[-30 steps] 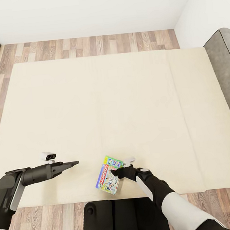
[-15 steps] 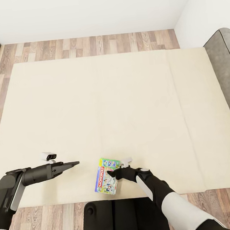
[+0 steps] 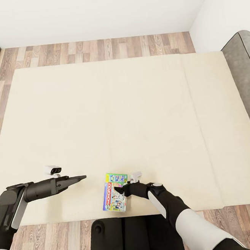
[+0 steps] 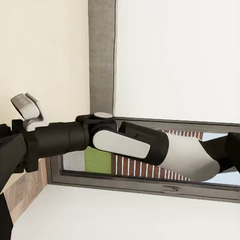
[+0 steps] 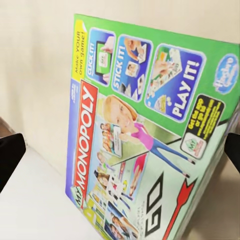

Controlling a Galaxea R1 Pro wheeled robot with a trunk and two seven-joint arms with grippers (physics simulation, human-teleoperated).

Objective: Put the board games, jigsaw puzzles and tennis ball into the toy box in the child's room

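Cream bedding (image 3: 139, 112) spreads across the wide bed under me, with wood-plank flooring (image 3: 95, 50) beyond it and a white wall behind. Near the bed's closest edge lies the green and blue Monopoly board game box (image 3: 115, 192), flat on the cover, and my right gripper (image 3: 124, 188) is right at its side; through my right wrist camera the box (image 5: 145, 145) sits between my two dark fingertips (image 5: 10, 152), which stand apart on either side of it without closing on it. My left gripper (image 3: 81, 178) hangs well off to the box's other side, fingers wide apart with nothing between them. A grey upholstered edge (image 3: 246, 71) borders the bed.
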